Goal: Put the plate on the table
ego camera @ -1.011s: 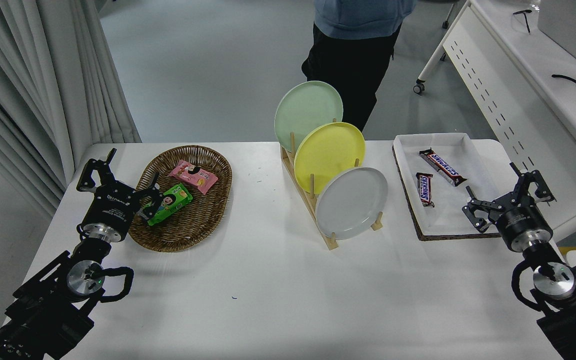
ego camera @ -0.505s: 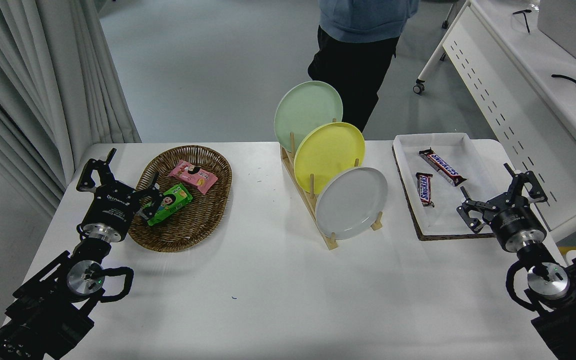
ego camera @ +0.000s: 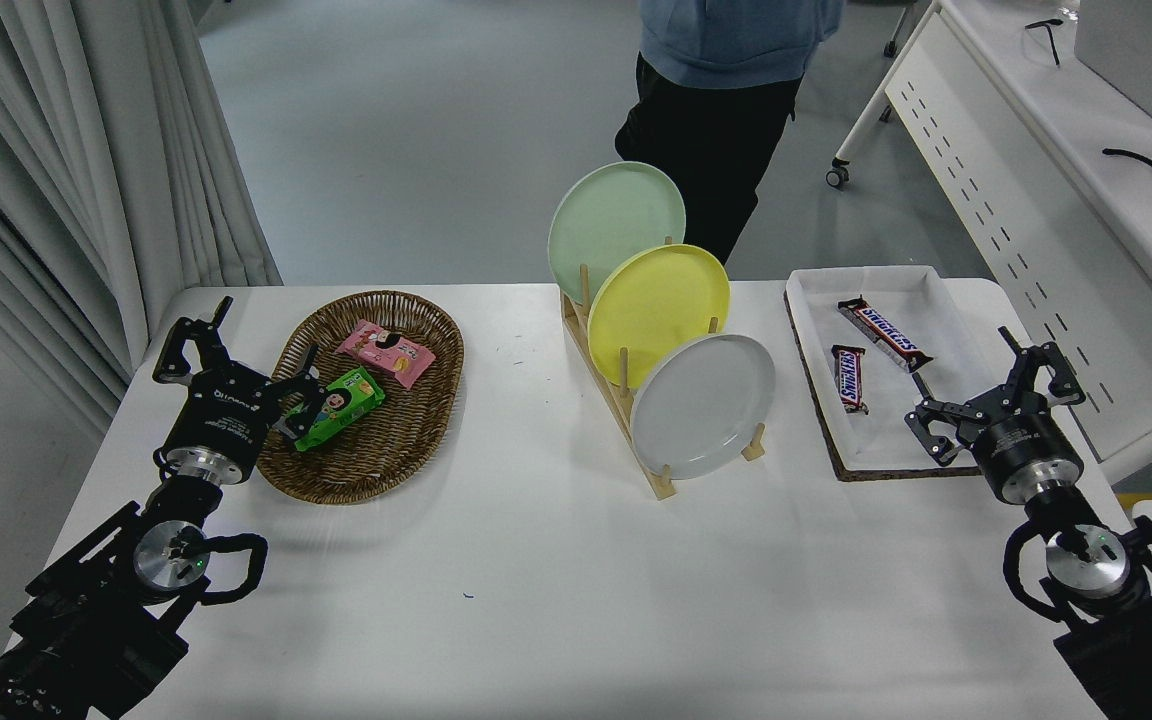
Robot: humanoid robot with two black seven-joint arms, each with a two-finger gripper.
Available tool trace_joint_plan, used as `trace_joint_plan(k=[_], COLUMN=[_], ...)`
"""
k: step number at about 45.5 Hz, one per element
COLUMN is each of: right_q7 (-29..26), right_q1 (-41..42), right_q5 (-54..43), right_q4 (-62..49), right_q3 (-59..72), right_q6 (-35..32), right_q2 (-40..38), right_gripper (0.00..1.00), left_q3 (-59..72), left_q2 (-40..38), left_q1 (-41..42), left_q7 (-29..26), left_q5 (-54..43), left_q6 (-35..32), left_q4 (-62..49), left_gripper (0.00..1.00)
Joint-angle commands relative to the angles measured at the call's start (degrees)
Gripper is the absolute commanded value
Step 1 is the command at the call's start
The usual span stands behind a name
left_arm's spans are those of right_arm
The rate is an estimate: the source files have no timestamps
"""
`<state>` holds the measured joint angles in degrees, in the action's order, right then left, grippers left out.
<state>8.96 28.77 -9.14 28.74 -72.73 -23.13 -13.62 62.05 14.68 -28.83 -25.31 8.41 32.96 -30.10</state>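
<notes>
The light grey plate (ego camera: 703, 405) stands on edge in the front slot of a wooden rack (ego camera: 626, 415) at the middle of the white table (ego camera: 556, 590). A yellow plate (ego camera: 658, 312) and a pale green plate (ego camera: 616, 230) stand behind it in the same rack. My right gripper (ego camera: 986, 385) is open and empty, above the white tray's near right corner, well to the right of the grey plate. My left gripper (ego camera: 236, 350) is open and empty, parked at the lower left beside the wicker basket.
A wicker basket (ego camera: 371, 395) with a pink and a green snack packet lies at the left. A white tray (ego camera: 886, 365) with two chocolate bars lies at the right. A person (ego camera: 721, 90) stands behind the table. A white desk (ego camera: 1066, 170) stands at the far right.
My right gripper has moved a little to the left, towards the tray. The plates and the left arm have not moved.
</notes>
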Motion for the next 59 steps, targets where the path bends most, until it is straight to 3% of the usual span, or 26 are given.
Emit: trace_joint_plan(k=[1, 19, 27, 40, 59], right_q7=[0.0, 0.0, 0.0, 0.0, -0.3], right_q1=[-0.6, 0.4, 0.7, 5.6, 17.5], right_q5=[0.0, 0.0, 0.9, 16.3, 26.6], right_q4=[0.4, -0.1, 0.4, 1.1, 15.6], right_q3=[0.0, 0.2, 6.4, 26.9, 64.4], right_q6=[-0.2, -0.1, 0.0, 0.5, 0.5], right_q2=[-0.1, -0.5, -1.6, -9.0, -24.1], right_gripper=[1.00, 1.00, 1.00, 1.00, 1.00], left_q3=[0.0, 0.0, 0.0, 0.0, 0.0], left_q2=[0.0, 0.0, 0.0, 0.0, 0.0], left_q1=[0.0, 0.0, 0.0, 0.0, 0.0], left_q7=[0.0, 0.0, 0.0, 0.0, 0.0], left_q5=[0.0, -0.1, 0.0, -0.1, -0.1], left_q6=[0.0, 0.0, 0.0, 0.0, 0.0], left_q4=[0.0, 0.0, 0.0, 0.0, 0.0], left_gripper=[1.00, 1.00, 1.00, 1.00, 1.00])
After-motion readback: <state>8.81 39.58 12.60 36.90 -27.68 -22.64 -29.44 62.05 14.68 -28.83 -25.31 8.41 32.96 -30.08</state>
